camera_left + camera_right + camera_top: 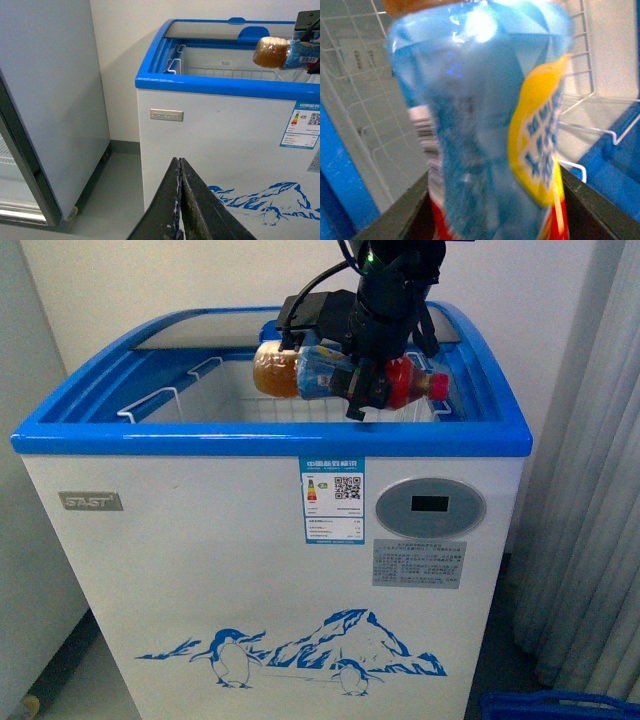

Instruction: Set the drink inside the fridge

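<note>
White wall behind the fridge, right pincer grasping the drink sideways over the open top, left pincer clenched, holding nothing, down low.

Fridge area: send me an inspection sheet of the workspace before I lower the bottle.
Surface: fridge top open at the front, glass lid slid to the back.
Job's things: drink bottle held on its side above the opening, red cap toward the right; white wire basket inside, nothing seen in it.
Clutter: nothing seen on the blue rim.
Grippers: right claw shut on the bottle's middle; left claw shut, empty, low in front of the fridge.
Cables: black cable looped beside the right arm.
Surroundings: grey cabinet left, curtain right, blue crate on the floor.
</note>
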{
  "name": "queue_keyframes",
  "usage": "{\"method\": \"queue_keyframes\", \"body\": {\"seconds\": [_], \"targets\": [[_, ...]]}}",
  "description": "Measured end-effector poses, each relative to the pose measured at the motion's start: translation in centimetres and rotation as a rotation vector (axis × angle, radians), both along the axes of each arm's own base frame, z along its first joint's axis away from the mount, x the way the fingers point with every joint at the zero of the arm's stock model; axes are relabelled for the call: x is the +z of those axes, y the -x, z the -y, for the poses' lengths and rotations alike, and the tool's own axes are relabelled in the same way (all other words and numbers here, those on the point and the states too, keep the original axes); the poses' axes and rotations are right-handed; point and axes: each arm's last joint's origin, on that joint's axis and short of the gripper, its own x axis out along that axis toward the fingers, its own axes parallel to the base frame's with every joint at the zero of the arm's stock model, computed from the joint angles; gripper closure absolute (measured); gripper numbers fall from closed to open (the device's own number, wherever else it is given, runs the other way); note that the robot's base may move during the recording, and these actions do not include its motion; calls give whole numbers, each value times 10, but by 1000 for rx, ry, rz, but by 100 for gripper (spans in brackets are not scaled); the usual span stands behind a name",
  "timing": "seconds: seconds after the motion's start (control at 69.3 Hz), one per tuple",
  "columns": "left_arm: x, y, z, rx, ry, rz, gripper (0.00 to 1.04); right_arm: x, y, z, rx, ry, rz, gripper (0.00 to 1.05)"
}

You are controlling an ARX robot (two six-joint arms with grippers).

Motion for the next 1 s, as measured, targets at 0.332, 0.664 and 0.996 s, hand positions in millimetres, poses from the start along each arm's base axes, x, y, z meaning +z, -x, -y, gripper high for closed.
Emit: {"method": "queue_keyframes", "body": {"seconds": [0.332,0.664,0.996], "targets": [[2,3,0,0,0,26,102,40,37,13,-8,-226,55,8],[2,3,0,0,0,25,102,83,176,128,-451,-654,46,8],[2,3,0,0,0,25,102,69,365,200,-880,-1036,-112,8]]}}
